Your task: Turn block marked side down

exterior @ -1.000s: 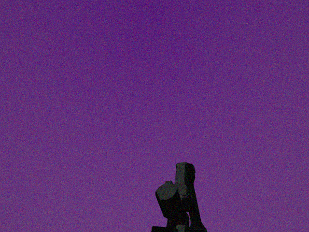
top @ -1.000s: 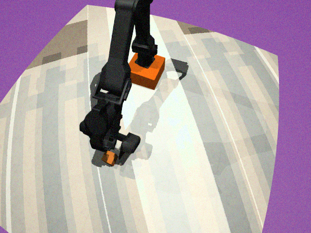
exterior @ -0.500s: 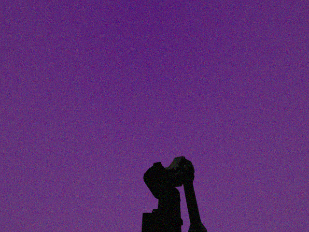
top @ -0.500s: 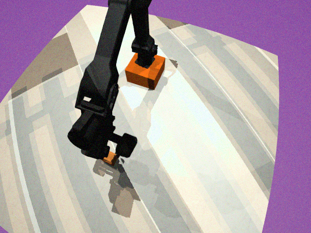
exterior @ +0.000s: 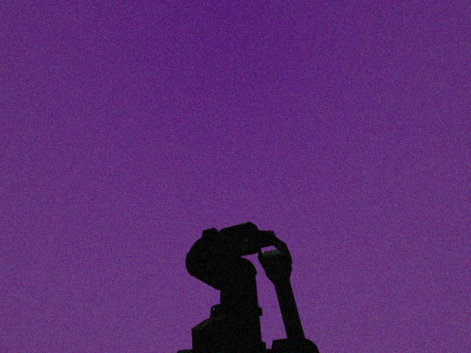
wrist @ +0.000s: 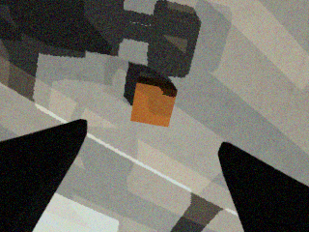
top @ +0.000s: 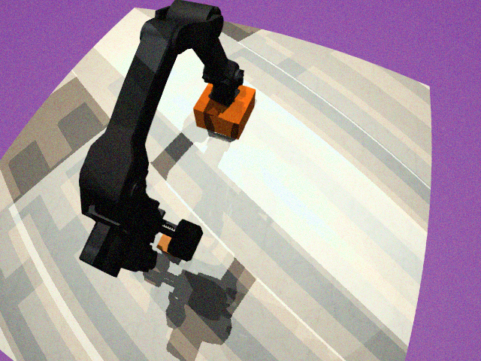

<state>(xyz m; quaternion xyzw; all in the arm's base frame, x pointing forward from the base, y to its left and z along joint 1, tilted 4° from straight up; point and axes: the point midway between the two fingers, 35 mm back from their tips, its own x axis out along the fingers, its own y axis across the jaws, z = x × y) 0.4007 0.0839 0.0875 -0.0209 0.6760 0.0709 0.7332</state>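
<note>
The small orange block [top: 163,242] [wrist: 152,107] rests on the table [top: 330,248] [wrist: 270,121]. The top view shows only part of it, behind the arm and one finger. The wrist view shows one plain orange face and a dark strip along its upper edge. I cannot make out the marked side. My gripper [wrist: 155,137] is open and empty. In the wrist view the block appears between the two fingers and beyond their tips, with space on both sides. The exterior view does not show the block or the fingers clearly.
A larger orange box [top: 218,120] stands under the arm's base at the back in the top view. The arm's dark shadow falls on the striped table beside the block. The exterior view shows the dark arm [exterior: 239,281] against a purple background.
</note>
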